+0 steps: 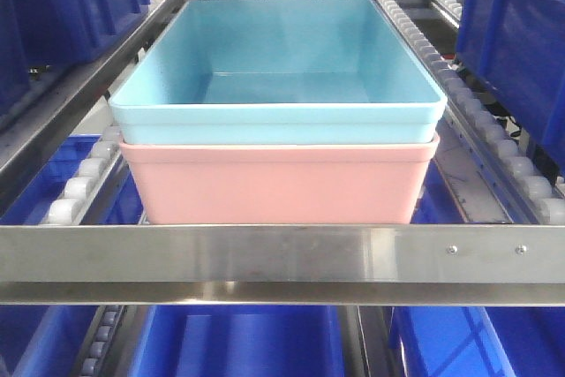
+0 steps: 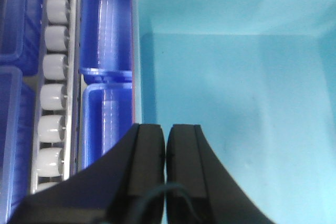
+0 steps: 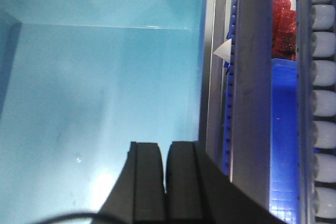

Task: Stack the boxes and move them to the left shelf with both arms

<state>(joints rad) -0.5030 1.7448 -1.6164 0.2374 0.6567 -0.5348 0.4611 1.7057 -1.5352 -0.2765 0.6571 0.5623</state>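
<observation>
Blue tub nests in pink tub (each claw pressed together).

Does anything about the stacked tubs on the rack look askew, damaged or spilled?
Nothing stands out. The blue tub sits squarely nested in the pink tub behind the front bar, empty and clean, with no visible cracks.

You're looking at a warehouse or factory storeroom: a steel flow rack with white rollers along its rails, big blue bins stacked on every side and on the level below.
</observation>
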